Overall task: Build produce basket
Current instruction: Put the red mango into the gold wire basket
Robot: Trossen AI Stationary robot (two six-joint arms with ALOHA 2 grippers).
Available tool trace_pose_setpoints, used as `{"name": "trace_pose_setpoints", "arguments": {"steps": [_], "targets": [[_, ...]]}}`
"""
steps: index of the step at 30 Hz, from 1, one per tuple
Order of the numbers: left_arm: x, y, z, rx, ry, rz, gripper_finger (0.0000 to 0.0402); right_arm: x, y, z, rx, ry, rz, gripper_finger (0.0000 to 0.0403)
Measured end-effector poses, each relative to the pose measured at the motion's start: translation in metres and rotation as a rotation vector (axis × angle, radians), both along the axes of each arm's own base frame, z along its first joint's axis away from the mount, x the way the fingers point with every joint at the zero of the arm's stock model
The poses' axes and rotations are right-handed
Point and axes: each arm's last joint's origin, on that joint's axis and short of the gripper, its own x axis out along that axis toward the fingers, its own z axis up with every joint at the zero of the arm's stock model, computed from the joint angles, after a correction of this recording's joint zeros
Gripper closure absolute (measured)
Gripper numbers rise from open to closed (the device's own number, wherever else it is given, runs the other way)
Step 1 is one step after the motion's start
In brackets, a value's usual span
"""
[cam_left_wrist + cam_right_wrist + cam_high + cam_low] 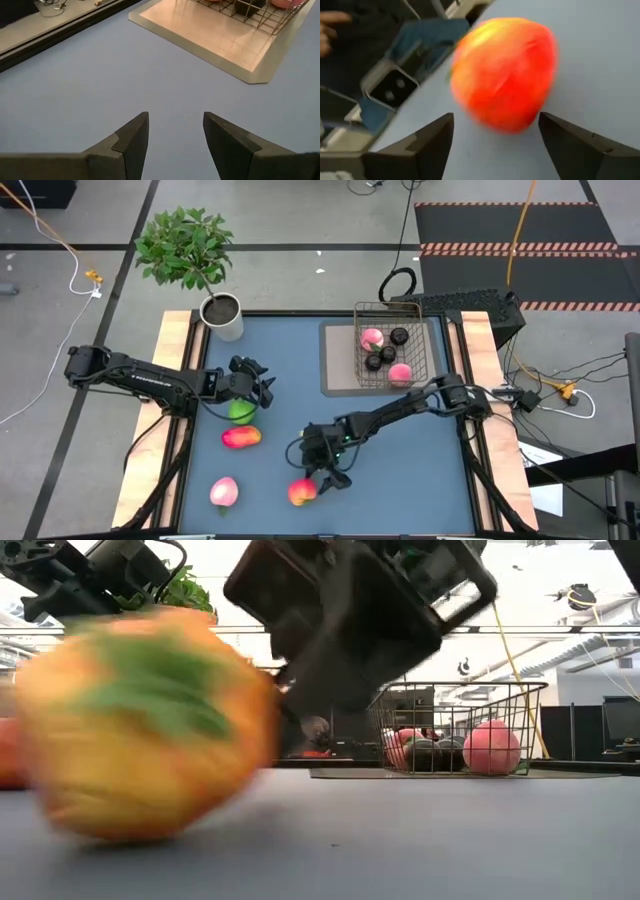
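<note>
- We saw R gripper point(318, 476) near desk's front edge, fingers apart either side of red-orange fruit point(302, 492), not clamped yet.
- L gripper point(262, 388) over green apple point(240, 411), left-centre, fingers apart, nothing held.
- Basket point(430, 350) at back-right, already w/ peaches + dark balls.
- Risk, we judged: round fruit rolls or squirts out if the fingers close off-centre.

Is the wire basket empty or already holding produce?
Partly filled. The basket sits upright on its mat with two pink peaches and some small dark balls inside; other fruits, such as the green apple, lie outside on the table.
</note>
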Motion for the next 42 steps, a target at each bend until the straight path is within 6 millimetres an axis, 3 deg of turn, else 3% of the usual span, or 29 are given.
{"name": "trace_pose_setpoints", "arguments": {"steps": [4,10,16,21,28,34,42], "targets": [[0.0,0.0,-0.001,-0.007,0.001,0.006,0.0211,0.004,0.001,0.009,0.063,-0.018,-0.044,0.0121],[-0.001,-0.001,-0.001,-0.012,-0.001,0.008,0.0211,0.006,-0.001,0.007,0.028,-0.005,-0.132,0.0084],[-0.001,-0.001,-0.001,-0.013,0.003,0.008,0.0211,0.017,-0.007,0.014,-0.083,-0.147,-0.395,0.0057],[-0.001,-0.002,-0.001,-0.03,0.004,-0.014,0.0211,0.024,-0.013,0.024,-0.125,-0.301,-0.516,0.0053],[-0.006,-0.002,0.01,-0.029,-0.039,-0.049,0.0211,0.049,-0.044,0.046,-0.201,-0.45,-0.657,0.0053],[-0.023,-0.001,0.024,-0.005,-0.063,-0.025,0.0211,0.059,-0.061,0.043,-0.189,-0.434,-0.744,0.0053],[-0.038,0.001,0.025,-0.005,-0.025,0.031,0.0211,0.058,-0.049,0.047,-0.246,-0.5,-0.74,0.0053]]}}
